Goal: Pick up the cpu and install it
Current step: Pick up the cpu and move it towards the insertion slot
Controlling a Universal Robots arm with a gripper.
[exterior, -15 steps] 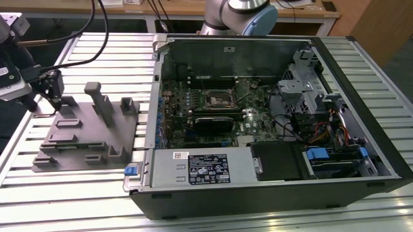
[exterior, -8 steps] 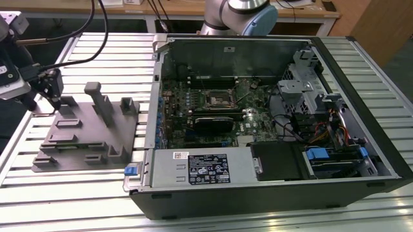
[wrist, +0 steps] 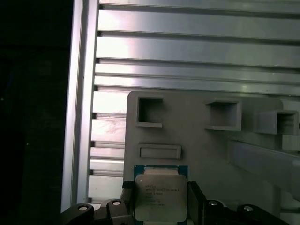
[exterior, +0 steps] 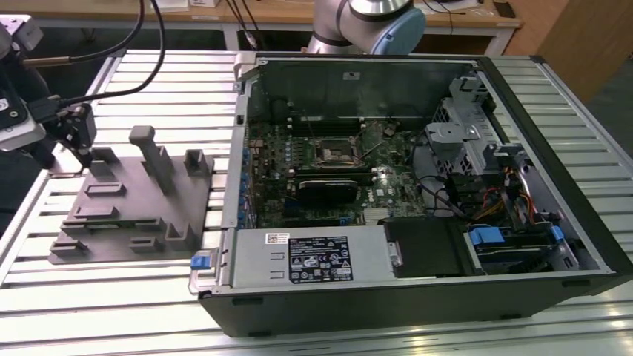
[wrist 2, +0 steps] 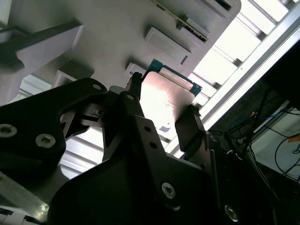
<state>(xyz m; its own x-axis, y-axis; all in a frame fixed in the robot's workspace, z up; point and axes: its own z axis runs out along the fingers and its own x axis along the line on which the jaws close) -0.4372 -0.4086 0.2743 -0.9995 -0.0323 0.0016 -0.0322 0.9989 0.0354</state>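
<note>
Found the gripper at the exterior view's left, low over the far corner of the grey fixture lying on the slatted aluminium table.

Logged the cpu in the first wrist view: silvery top, blue-green rim, held in the air at the fixture's corner just beside a shallow rectangular recess. Noted the dark fingers pressed against two opposite edges of the cpu, one on each side, narrowed to the chip's width with no gap visible. Confirmed the same in the second wrist view: bright metal face framed between the two fingertips, grey fixture behind. Raised clear of the fixture, not resting on it.

Placed the open computer case just beside the fixture, toward the exterior view's right, lying on its side. Saw inside it the green motherboard, with the dark square socket in its metal frame near the middle, well apart from the gripper. Marked the silver power supply with its white label along the near edge of the case, and a blue latch at its corner. Spotted the arm's base joint beyond the case, and black cables leading towards the wrist.
</note>
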